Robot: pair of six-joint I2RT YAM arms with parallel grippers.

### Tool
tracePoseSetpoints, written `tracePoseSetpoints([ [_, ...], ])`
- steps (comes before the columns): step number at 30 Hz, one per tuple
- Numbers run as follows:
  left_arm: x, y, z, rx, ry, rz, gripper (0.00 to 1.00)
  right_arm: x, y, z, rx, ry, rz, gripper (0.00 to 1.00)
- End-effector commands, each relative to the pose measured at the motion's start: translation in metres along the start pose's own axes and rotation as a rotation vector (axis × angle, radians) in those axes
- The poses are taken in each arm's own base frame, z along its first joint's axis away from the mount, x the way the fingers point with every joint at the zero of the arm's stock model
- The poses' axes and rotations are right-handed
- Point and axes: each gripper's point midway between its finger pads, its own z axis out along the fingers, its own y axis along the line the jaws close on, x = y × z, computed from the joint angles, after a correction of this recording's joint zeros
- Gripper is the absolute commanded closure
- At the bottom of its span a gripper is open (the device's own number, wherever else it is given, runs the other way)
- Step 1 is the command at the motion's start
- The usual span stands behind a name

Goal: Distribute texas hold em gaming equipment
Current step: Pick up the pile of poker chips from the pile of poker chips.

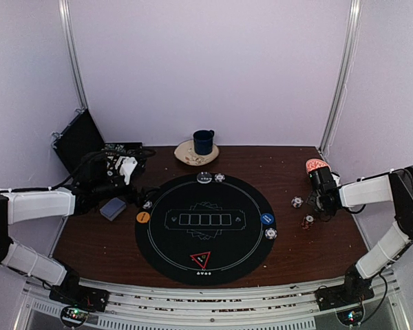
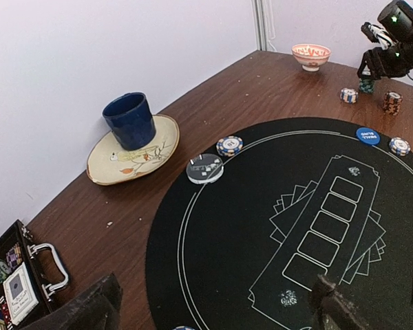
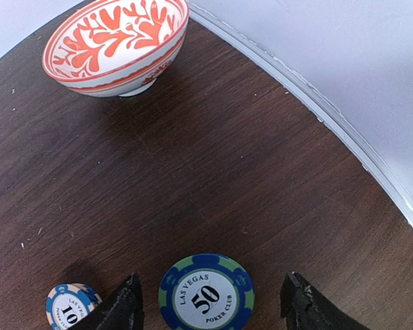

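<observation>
— One chip stack first: green-and-blue, marked 50 (image 3: pixel 206 292), standing on the bare wooden table (image 3: pixel 213 158), off to the right of the round black mat (image 1: pixel 224 271).

— Gripped?

— Not gripped. Straddled by the right gripper (image 3: pixel 212 308), jaws apart, with bare wood visible between stack and fingers (image 3: pixel 124 306) on both sides.

— Around it?

— Just to its left in the wrist view, a blue-and-white chip marked 10 (image 3: pixel 72 306). Nearer the arm bases, a dark red chip stack (image 1: pixel 308 221). Farther back, well apart, a red-patterned bowl (image 3: pixel 117 45), upright by the wall.

— And on the mat?

— Black-and-white disc (image 1: pixel 204 178) at the far rim, with a striped chip (image 1: pixel 219 177) just beside it. Blue disc (image 1: pixel 267 218) at the right rim, with another striped chip (image 1: pixel 270 233) just nearer. Orange disc (image 1: pixel 143 217) at the left rim. Red-edged triangle marker (image 1: pixel 200 260) at the near edge.

— Cards?

— Stacked as a grey-blue deck (image 1: pixel 113 208) on the wood left of the mat.

— Other arm?

— Left gripper (image 2: pixel 217 313) spread wide, nothing between the fingers, up over the table's left side.

— Anything else?

— Dark blue mug (image 1: pixel 204 141) standing on a cream plate (image 1: pixel 184 155) at the far edge.
</observation>
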Motion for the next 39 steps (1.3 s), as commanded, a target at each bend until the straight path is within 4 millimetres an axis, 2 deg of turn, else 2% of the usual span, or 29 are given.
tracePoseSetpoints([
  [1, -0.0096, 0.0014, 0.0021, 0.008, -0.043, 0.002, 0.02, -0.0059, 0.0036, 0.0010, -0.012, -0.013, 0.011, 0.32],
  [15, -0.0085, 0.0023, 0.0028, 0.004, -0.038, -0.002, 0.02, -0.0019, 0.0052, 0.0039, -0.015, 0.002, 0.002, 0.36],
  [29, -0.0063, 0.0028, 0.0050, 0.007, -0.030, -0.006, 0.02, -0.0027, 0.0045, 0.0031, -0.016, -0.001, 0.006, 0.50],
  [39, -0.0049, 0.0035, 0.0059, 0.005, -0.025, -0.007, 0.02, -0.0013, 0.0036, 0.0042, -0.005, 0.004, 0.000, 0.52],
])
